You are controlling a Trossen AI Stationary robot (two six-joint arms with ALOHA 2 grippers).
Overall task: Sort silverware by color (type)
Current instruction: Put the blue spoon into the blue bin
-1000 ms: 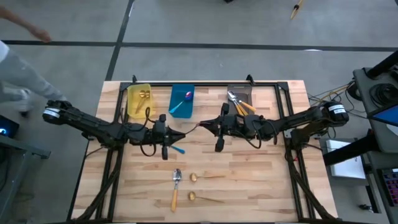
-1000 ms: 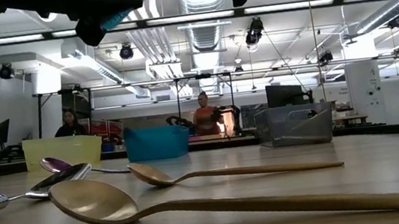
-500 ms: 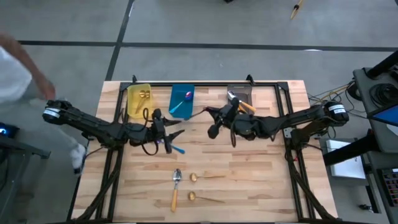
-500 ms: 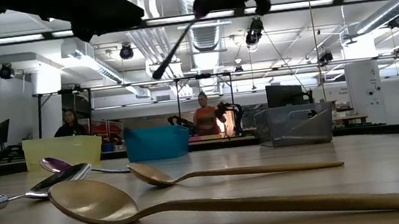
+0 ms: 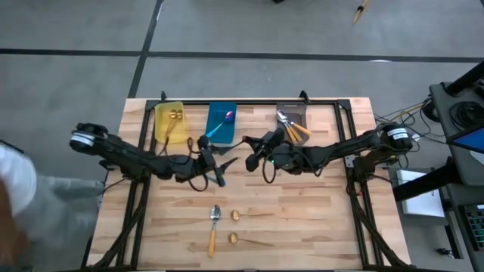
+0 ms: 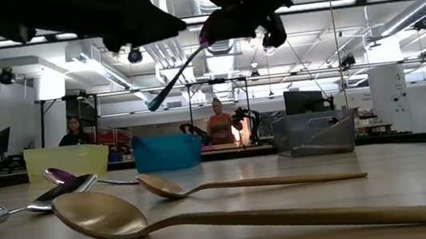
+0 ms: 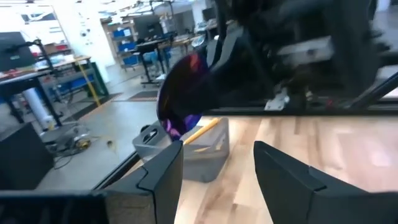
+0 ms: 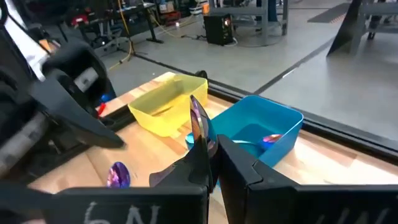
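Handover is what this looks like: the right gripper (image 5: 259, 157) pinches the iridescent purple spoon with the teal handle (image 6: 178, 72) in the air just in front of the blue rectangular bin (image 5: 221, 121), while the left gripper (image 5: 220, 173) hangs spread and empty beside it. Best to carry it squarely over that bin before letting go. On the table (image 5: 318, 219) lie four: two all-gold spoons (image 5: 252, 214), one silver spoon with an orange handle (image 5: 214, 228) and another purple spoon with a teal handle.

My two arms were dark, jointed, strung with looping black cables, each with a pale ring at the shoulder end. My left gripper (image 7: 217, 165) had broad, angular black fingers; my right gripper (image 8: 211, 163) likewise.
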